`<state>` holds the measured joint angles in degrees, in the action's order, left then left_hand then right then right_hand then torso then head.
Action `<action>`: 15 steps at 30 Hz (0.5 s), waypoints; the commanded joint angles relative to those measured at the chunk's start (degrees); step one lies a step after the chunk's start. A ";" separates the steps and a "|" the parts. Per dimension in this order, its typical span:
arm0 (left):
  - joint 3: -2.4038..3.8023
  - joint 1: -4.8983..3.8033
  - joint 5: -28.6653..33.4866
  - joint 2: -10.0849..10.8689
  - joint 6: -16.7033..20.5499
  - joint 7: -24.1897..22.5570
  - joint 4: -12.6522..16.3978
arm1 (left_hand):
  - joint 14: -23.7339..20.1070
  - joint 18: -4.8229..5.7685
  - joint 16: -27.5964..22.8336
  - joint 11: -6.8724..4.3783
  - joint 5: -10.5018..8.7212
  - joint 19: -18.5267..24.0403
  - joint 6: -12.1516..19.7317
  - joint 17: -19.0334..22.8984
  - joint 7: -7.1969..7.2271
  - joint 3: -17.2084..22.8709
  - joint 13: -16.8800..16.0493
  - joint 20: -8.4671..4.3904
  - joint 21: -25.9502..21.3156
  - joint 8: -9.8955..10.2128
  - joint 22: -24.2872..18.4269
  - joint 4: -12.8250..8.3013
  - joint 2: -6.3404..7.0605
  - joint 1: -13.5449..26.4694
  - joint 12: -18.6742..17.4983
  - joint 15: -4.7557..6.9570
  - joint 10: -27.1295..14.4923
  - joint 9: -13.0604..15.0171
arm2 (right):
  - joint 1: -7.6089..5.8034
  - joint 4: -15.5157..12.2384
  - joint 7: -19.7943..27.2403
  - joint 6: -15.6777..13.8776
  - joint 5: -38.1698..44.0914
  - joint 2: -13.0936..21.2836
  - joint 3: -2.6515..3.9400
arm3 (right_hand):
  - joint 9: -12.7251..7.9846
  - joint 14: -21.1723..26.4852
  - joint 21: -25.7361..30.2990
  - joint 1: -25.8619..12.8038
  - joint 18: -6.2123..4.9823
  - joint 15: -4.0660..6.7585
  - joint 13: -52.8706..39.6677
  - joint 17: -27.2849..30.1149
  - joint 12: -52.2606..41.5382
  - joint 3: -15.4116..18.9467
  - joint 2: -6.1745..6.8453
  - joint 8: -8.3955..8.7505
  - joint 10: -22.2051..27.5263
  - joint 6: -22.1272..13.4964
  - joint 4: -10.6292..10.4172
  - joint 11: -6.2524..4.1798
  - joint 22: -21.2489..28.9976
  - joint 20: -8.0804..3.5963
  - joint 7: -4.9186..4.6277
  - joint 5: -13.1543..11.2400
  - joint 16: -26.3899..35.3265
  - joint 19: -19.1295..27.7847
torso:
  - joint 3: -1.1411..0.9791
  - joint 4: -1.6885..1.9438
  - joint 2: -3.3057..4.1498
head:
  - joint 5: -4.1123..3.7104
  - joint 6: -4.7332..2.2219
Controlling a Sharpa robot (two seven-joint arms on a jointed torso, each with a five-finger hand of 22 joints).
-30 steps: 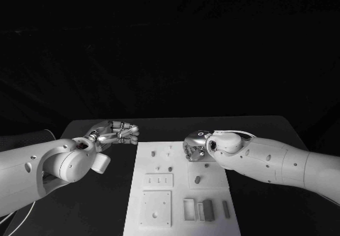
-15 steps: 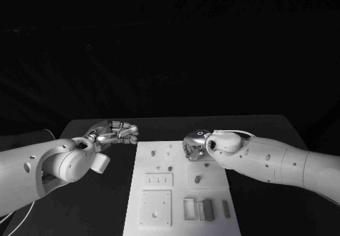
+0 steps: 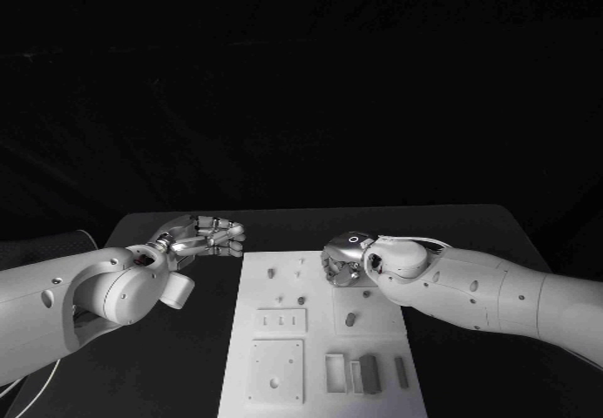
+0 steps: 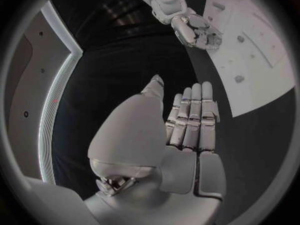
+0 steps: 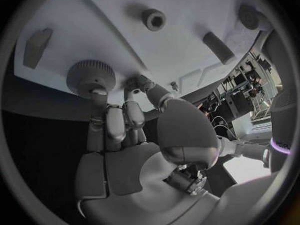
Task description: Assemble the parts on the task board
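Fingers on my left robot hand (image 3: 201, 237) lie straight and close together in the left wrist view, with nothing in them. It hovers over the black tabletop (image 3: 176, 348), just off the far left corner of the task board (image 3: 324, 335) and not touching it.

To the right of that robot hand the white board runs toward me. Small grey parts (image 3: 272, 273) stand in its far end, ahead of the fingertips of both robot hands. Nearer me there are a slotted plate (image 3: 281, 321), a larger plate with a hole (image 3: 276, 368), and some grey bars (image 3: 366, 373) beside an open rectangular frame.

My right robot hand (image 3: 342, 261) is down over the board's far right area. In the right wrist view its fingertips (image 5: 99, 96) reach to a round knurled knob (image 5: 91, 76) on the board. They look to be touching the knob's edge, though I can't tell whether they actually grip it. A wedge-shaped piece (image 5: 37, 46) and a small peg (image 5: 153, 19) stand nearby on the board, apart from the fingers.
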<state>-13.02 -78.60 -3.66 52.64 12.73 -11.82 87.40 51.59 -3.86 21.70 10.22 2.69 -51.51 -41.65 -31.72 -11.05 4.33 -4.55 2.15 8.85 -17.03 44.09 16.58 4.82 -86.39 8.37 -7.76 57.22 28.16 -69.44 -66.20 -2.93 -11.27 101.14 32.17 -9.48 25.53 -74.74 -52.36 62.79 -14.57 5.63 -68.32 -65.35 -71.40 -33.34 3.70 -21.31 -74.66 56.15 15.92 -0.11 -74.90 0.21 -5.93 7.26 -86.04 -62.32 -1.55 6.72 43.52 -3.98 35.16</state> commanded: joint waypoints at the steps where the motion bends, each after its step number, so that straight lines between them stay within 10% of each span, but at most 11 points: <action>1: 0.06 -0.19 -0.15 0.00 0.22 -0.78 0.00 | 0.58 -0.53 -0.32 0.27 0.18 -0.31 -0.27 -0.08 -1.40 -0.32 0.10 0.02 -0.35 0.34 -0.09 0.01 0.02 -0.60 -0.35 0.01 0.14 -0.11 | 0.10 -0.64 -1.97 -3.57 2.71 -0.16 -0.03 | 0.87 -0.38 -0.24 -0.54 -0.43 0.08 -0.01 -0.11 -0.25 -0.38 0.32 -0.46 -0.22 0.56 0.02 -0.29 -1.22 -0.07 0.04 0.37 -0.42 -0.13 | 0.00 0.02 0.05 | 0.11 -0.15; 15: 0.07 -0.22 -0.15 -0.18 0.44 -0.90 -0.40 | 0.59 -0.51 -0.38 0.27 0.18 -0.33 -0.32 -0.12 -1.39 -0.38 0.12 0.00 -0.40 0.34 -0.12 0.00 0.01 -0.70 -0.39 0.02 0.19 -0.15 | -0.68 1.23 -4.55 -5.46 4.73 -4.13 0.22 | 1.26 -0.58 -0.40 -0.48 -0.43 0.11 0.23 0.07 -0.07 -0.77 0.60 -0.50 -0.44 0.73 0.19 -0.41 -1.21 -0.25 0.16 0.36 -0.49 -0.30 | 0.06 0.16 0.17 | 0.43 -0.78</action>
<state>-13.01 -78.64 -3.67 52.60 13.01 -11.89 86.93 51.80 -3.53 21.69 10.22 2.69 -51.51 -41.65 -31.75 -11.05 4.33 -4.50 2.15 8.85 -17.03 44.04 16.58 4.82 -86.39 8.37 -7.55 57.22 28.11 -70.00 -65.18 -5.98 -15.41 103.93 28.34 -9.30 25.53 -74.83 -52.58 62.50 -14.61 5.70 -68.18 -65.37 -71.40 -33.79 3.99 -21.68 -74.87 56.58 16.13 -0.31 -74.91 0.22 -5.79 7.46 -86.26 -62.32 -1.52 6.81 43.65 -3.59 34.49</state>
